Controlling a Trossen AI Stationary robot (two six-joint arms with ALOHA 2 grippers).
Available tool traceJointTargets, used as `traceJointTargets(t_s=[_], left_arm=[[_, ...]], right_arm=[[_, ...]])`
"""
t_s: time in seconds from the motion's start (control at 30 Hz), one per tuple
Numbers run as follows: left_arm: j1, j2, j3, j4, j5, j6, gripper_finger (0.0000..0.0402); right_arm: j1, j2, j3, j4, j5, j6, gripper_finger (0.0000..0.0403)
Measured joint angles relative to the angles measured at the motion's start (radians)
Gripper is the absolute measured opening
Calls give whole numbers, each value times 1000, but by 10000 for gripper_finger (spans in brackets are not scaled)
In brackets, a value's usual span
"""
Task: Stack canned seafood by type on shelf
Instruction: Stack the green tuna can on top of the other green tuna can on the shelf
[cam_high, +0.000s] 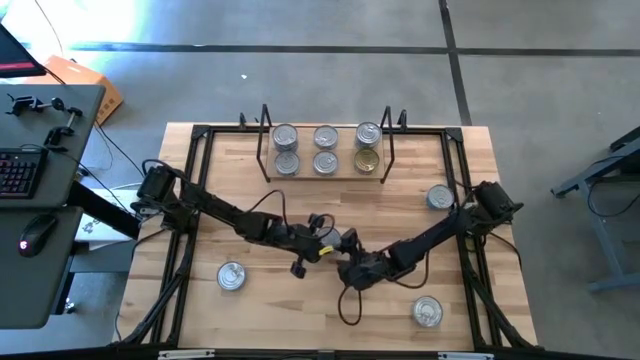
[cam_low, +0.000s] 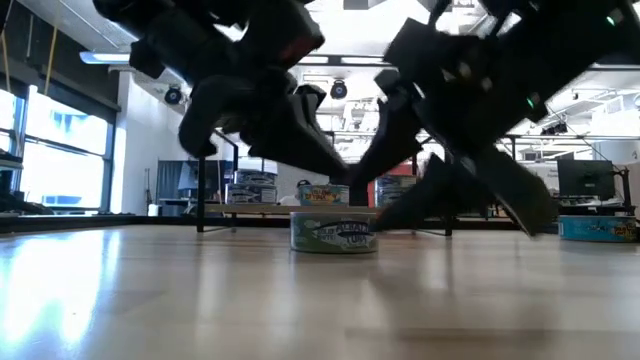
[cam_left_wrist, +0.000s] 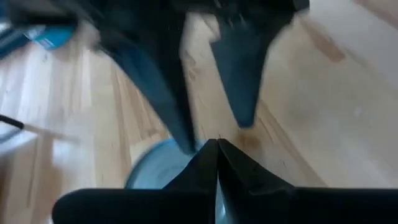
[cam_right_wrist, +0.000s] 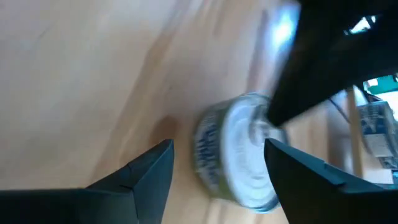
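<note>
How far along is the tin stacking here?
Done: six tins sit on the shelf. In hand: both grippers meet over one tin mid-table, left gripper shut, right gripper open near it. Left: three loose tins.

Overhead and level views of the workspace surroundings. A light wooden bench (cam_high: 300, 310) with a black frame stands on a grey concrete floor (cam_high: 300, 80) crossed by dark seams. At the left, a dark desk (cam_high: 50, 160) carries a keyboard (cam_high: 18, 172) and a mouse (cam_high: 38, 232); an orange box (cam_high: 85, 80) lies beyond it. The level view shows large bright windows (cam_low: 50, 150) at left, a white wall, ceiling lamps (cam_low: 338, 90) and a monitor (cam_low: 585, 178) at right.
</note>
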Motion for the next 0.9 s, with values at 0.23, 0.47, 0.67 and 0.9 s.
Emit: traceJointTargets(t_s=[0.23, 0.47, 0.67, 0.9], left_arm=[[-11, -1, 8, -8, 1, 7, 15], [-11, -1, 9, -78, 9, 2, 96], [22, 26, 10, -102, 56, 25, 122], [28, 68, 13, -94, 95, 47, 60]], right_arm=[[43, 73, 1, 26, 124, 88, 243], [124, 49, 0, 28, 312, 342, 243], [163, 48, 0, 22, 348, 473, 243], [161, 48, 0, 22, 336, 423, 243]])
